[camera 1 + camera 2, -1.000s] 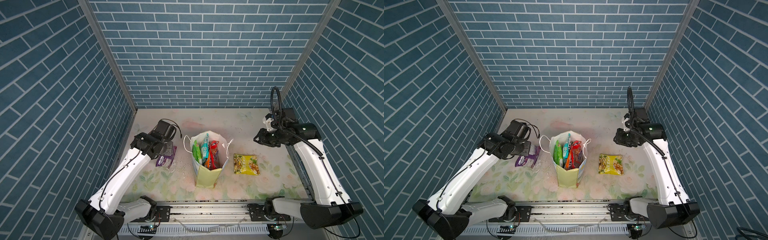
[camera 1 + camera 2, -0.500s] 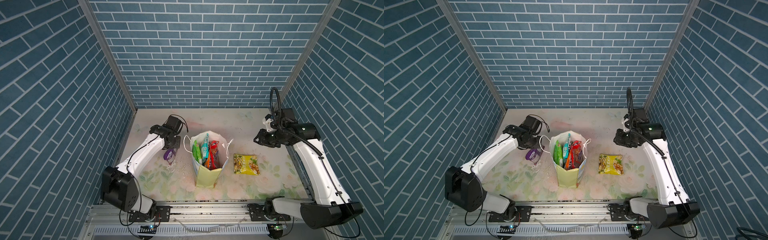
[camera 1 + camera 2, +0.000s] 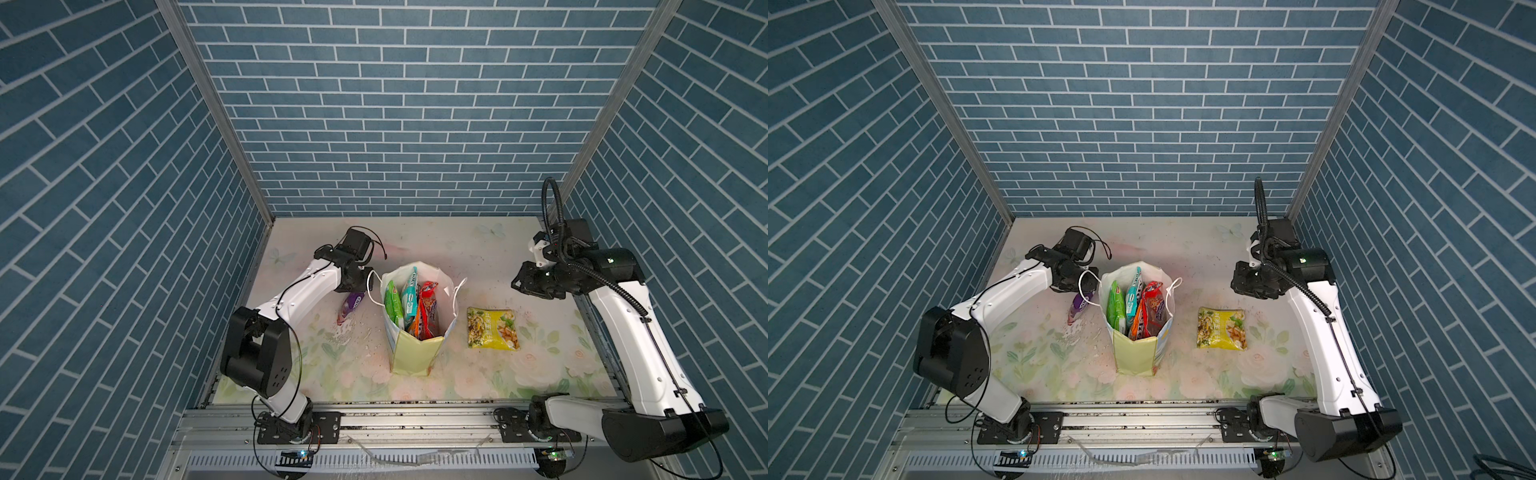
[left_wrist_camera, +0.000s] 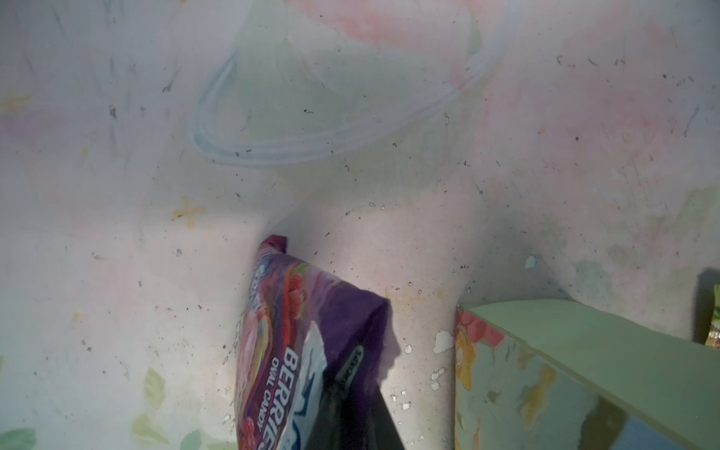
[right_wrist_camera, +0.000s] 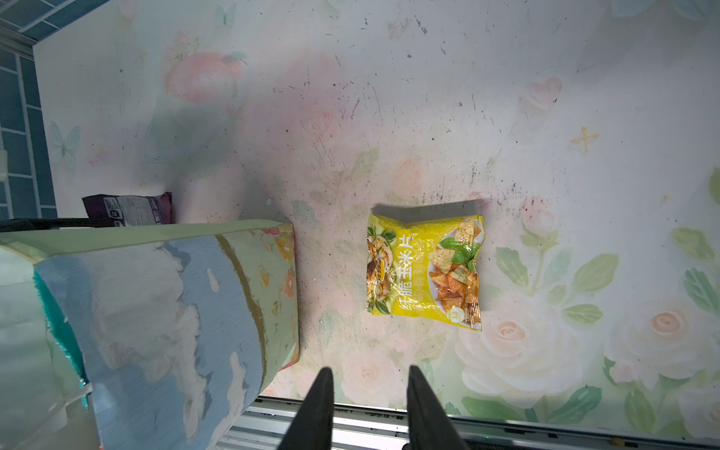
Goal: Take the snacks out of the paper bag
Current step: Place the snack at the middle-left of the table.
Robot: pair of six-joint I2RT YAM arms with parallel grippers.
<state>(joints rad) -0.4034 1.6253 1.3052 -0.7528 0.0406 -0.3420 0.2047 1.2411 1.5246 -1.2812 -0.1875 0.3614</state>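
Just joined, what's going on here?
The tall paper gift bag is being unpacked. A yellow chip packet lies on the floral table beside it. The left claw is at a purple candy packet on the bag's other side; whether it grips, I cannot tell. The right claw hovers open and empty. Several colourful packets stand inside.

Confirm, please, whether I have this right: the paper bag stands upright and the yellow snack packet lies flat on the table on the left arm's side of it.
Not quite. The paper bag stands upright, but the yellow snack packet lies flat on the table on the right arm's side of it, as both top views show.
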